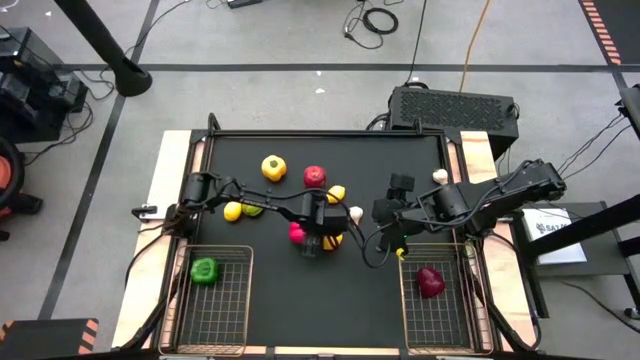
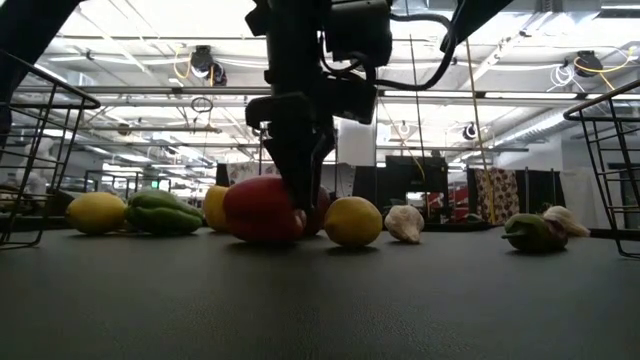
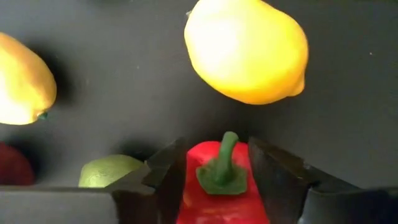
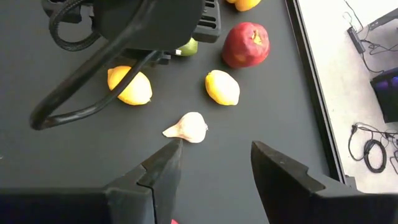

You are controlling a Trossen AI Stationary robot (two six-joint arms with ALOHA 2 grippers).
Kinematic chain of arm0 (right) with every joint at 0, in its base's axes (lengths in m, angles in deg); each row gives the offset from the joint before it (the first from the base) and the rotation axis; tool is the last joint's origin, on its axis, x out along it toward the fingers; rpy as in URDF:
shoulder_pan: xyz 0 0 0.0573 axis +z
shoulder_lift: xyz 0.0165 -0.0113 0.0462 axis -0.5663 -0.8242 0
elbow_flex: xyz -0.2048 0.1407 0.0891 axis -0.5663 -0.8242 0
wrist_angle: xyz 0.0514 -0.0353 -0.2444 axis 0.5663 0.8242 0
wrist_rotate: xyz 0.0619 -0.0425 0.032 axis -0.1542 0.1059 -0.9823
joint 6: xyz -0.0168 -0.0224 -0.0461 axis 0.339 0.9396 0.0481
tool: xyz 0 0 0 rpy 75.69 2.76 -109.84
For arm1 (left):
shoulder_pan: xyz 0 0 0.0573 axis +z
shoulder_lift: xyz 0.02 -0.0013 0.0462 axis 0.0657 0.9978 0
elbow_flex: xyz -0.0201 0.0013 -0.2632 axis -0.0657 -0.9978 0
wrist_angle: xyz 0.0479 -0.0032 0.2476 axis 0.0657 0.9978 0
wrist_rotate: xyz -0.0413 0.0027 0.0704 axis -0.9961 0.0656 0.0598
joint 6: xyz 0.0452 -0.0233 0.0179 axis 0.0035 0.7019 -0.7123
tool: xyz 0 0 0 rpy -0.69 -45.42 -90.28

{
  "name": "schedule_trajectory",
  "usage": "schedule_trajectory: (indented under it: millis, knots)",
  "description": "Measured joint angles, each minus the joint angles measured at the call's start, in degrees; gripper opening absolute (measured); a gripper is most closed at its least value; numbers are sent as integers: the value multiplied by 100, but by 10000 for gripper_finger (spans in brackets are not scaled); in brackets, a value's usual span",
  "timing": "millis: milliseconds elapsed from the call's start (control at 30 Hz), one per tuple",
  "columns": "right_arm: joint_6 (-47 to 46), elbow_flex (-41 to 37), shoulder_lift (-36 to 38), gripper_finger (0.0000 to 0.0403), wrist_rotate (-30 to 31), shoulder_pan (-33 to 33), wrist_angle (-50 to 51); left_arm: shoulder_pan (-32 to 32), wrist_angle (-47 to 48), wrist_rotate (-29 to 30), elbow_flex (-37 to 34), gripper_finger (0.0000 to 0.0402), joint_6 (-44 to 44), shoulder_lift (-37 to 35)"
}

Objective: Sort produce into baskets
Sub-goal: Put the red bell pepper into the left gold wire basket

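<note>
My left gripper (image 1: 313, 240) stands at mid table, shut on a pink-red pepper (image 1: 297, 232) with a green stem (image 3: 222, 168). In the low view the pepper (image 2: 260, 208) sits on the tabletop. Beside it lie a lemon (image 3: 245, 50), a second lemon (image 3: 18, 81) and a green pepper. My right gripper (image 4: 214, 162) is open and empty above the table, over a white garlic bulb (image 4: 186, 127). The left basket (image 1: 240, 300) holds a green pepper (image 1: 204, 270). The right basket (image 1: 410, 310) holds a dark red piece (image 1: 430, 282). My left gripper pinches the pink-red pepper between its two fingers, one on each side of the body (image 3: 194, 186) just below the stem. The fingers (image 2: 298, 170) come from above, pointing down. The pepper's underside (image 2: 255, 236) rests on the table.
Farther back lie a yellow pepper (image 1: 274, 168), a red apple (image 1: 315, 177), a lemon (image 1: 336, 193) and another lemon (image 1: 233, 211) beside a green pepper (image 2: 160, 212). A garlic bulb (image 1: 440, 176) lies at the far right. The strip between the two baskets is bare.
</note>
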State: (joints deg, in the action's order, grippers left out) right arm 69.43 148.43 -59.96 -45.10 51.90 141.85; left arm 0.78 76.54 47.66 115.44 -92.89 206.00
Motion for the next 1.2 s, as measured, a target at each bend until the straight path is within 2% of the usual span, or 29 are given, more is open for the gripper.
schedule_trajectory:
  millis: [233,700,800,967,1200]
  knots:
    - [1,0,0,183,-2,-2,-2,2,120,0,0,112,-104,30]
    - [2,0,-1,183,-2,0,-2,2,422,-16,0,16,-337,42]
    - [2,0,-1,183,-2,-2,-2,2,486,-7,0,13,-309,42]
    - [4,0,-2,183,0,-2,-4,-28,702,93,2,29,-200,-123]
    - [101,0,-2,183,-3,0,-114,-176,898,442,7,31,104,-958]
